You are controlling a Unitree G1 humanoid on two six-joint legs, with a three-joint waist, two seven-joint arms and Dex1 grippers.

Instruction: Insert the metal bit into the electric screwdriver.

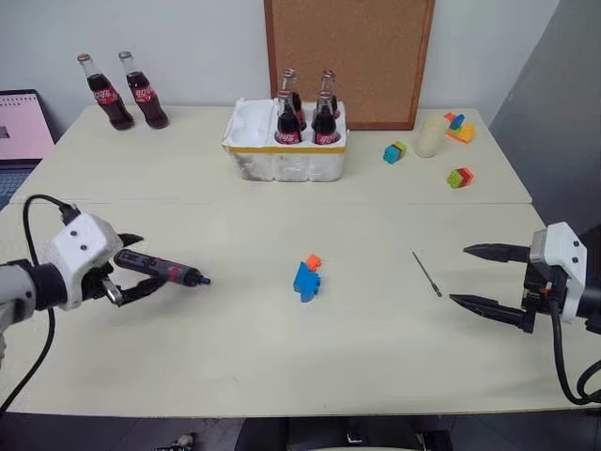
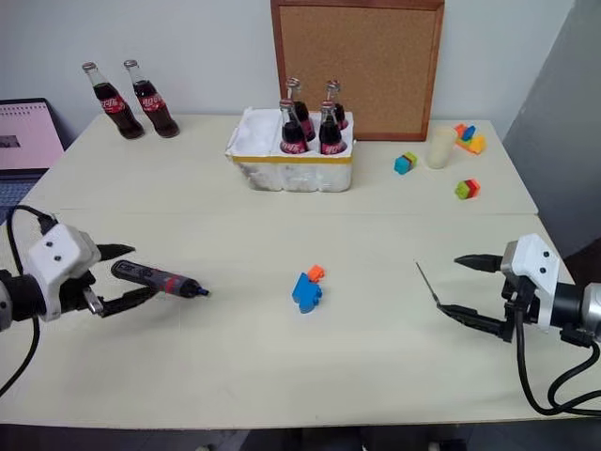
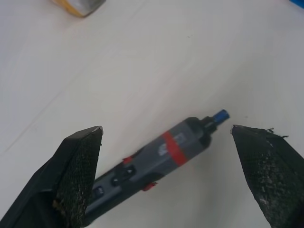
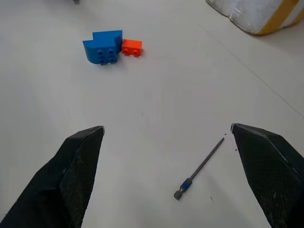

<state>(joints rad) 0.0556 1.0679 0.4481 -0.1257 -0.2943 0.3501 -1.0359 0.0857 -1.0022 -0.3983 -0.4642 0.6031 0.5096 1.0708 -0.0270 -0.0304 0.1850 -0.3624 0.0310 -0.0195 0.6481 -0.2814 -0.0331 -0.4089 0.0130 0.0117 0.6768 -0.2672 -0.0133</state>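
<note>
Now, both hands are spread wide and gripping nothing, so everything is still to play for. The left hand brackets the electric screwdriver, which lies flat on the counter between the open fingers, its tapered tip pointing toward the middle. Over on the other side the right hand hovers wide open just beside the metal bit, a needle-thin rod lying flat on the counter ahead of the fingertips. Here's where it could slip away, I'd say: that bit is so slim and so low that the broad black fingers may close over the top and skid it aside, or roll it off toward the blue block with the small orange block touching it in the middle. The screwdriver is round too, and it sits slanted between the left fingers in the left wrist view, so a squeeze off its axis could spin it or leave the tip pointing somewhere awkward. And even with both in hand, any tilt in either grip would have the bit missing the socket. The foam box of cola bottles stands well apart at the back, no bother.
</note>
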